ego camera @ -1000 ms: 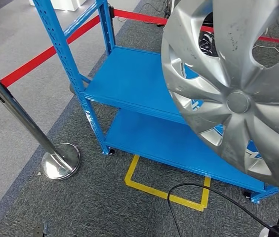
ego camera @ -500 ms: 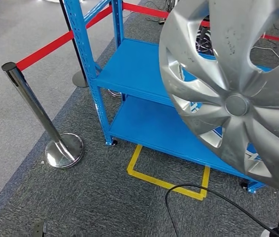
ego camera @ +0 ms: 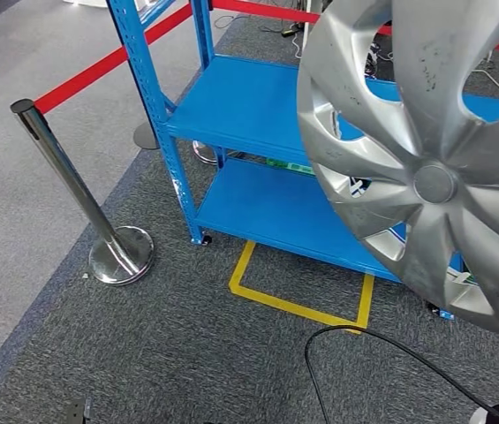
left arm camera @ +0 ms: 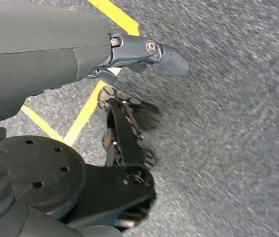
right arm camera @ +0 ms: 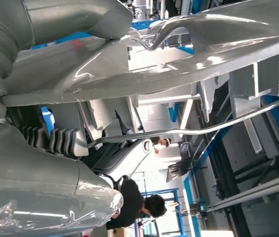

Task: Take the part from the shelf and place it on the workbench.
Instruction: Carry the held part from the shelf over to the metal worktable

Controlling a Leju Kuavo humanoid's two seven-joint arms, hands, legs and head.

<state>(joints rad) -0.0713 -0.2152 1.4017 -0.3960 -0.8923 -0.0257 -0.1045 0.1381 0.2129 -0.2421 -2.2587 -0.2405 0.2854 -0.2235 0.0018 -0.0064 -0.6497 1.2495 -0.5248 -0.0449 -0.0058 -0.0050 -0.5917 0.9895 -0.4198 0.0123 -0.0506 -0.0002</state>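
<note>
The hubcap (ego camera: 427,168), a silver wheel cover with curved spokes, is raised in front of the head camera on the right side and hides the right part of the blue shelf (ego camera: 246,106) behind it. It is off the shelf and above the floor. Both visible shelf boards are bare at their left ends.

Around the shelf: a chrome post (ego camera: 66,177) on a round base stands on the carpet off the shelf's left front corner, well apart from the hubcap. A red barrier belt (ego camera: 100,66) runs from the post top back past the shelf frame. A yellow tape outline (ego camera: 299,305) is marked on the carpet just in front of the lower board. A black cable (ego camera: 380,344) curves across the carpet near the tape.

The right wrist view shows the back of the hubcap (right arm camera: 190,54) at close range, with its ribs and wire ring. The right hand (right arm camera: 74,143) grips the rim, thumb on one face, dark fingers on the other. A person (right arm camera: 138,207) stands in the background.

The left wrist view shows the left hand (left arm camera: 130,54) above grey carpet and yellow tape, holding nothing, one dark finger extended.
</note>
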